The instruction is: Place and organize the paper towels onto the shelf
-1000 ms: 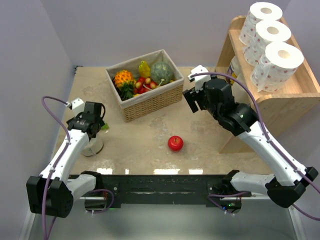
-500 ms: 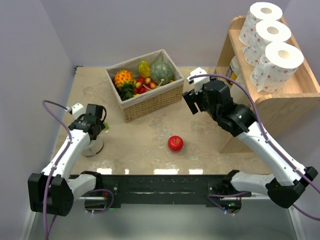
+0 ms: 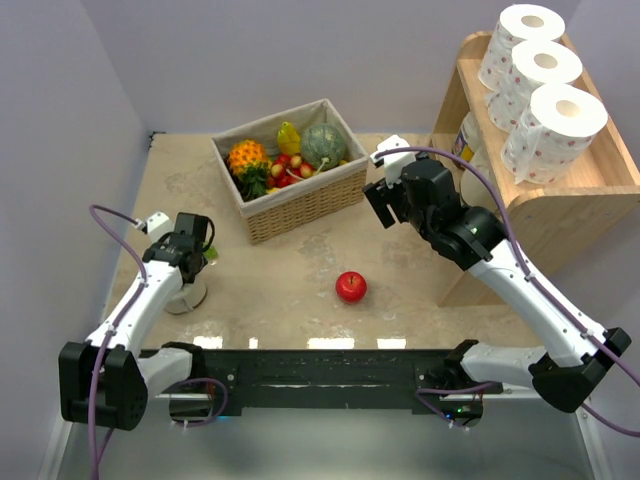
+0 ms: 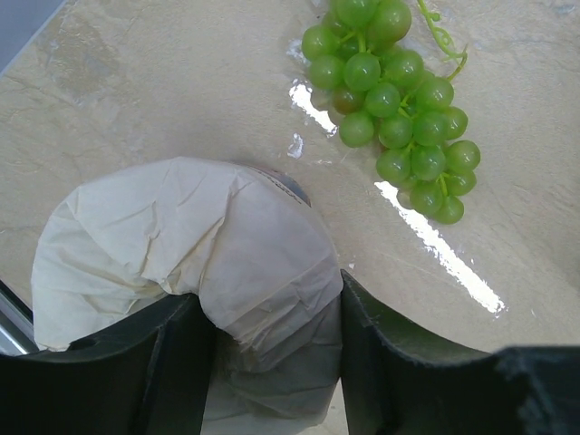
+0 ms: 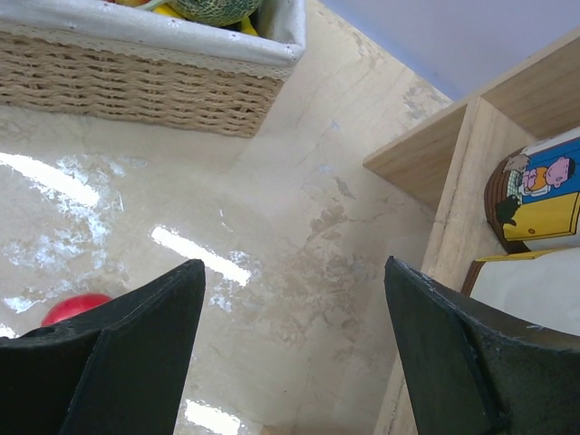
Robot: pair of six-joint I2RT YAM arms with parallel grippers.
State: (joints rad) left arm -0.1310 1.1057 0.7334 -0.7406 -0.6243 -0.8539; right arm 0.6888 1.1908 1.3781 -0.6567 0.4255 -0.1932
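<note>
A crumpled cream paper towel roll [image 4: 208, 245] stands at the table's left side [image 3: 185, 295]. My left gripper [image 4: 272, 362] is closing on it from above, and both dark fingers [image 4: 390, 362] reach for its paper sides. In the top view the left gripper [image 3: 188, 272] covers most of this roll. Three pink-dotted paper towels [image 3: 545, 70] stand in a row on the top tier of the light-wood shelf [image 3: 590, 200] at the right. My right gripper [image 3: 385, 200] hovers open and holds nothing, between the basket and the shelf; its wrist view shows the right gripper [image 5: 294, 344] above bare table.
A bunch of green grapes [image 4: 399, 100] lies just beyond the cream roll. A wicker fruit basket [image 3: 300, 200] stands at the back centre. A red apple [image 3: 351, 286] lies mid-table. A printed-label jar [image 5: 544, 199] stands on the shelf's lower tier.
My left gripper has come down over the cream roll and is closing its fingers on it. The right arm has barely moved, still open.
</note>
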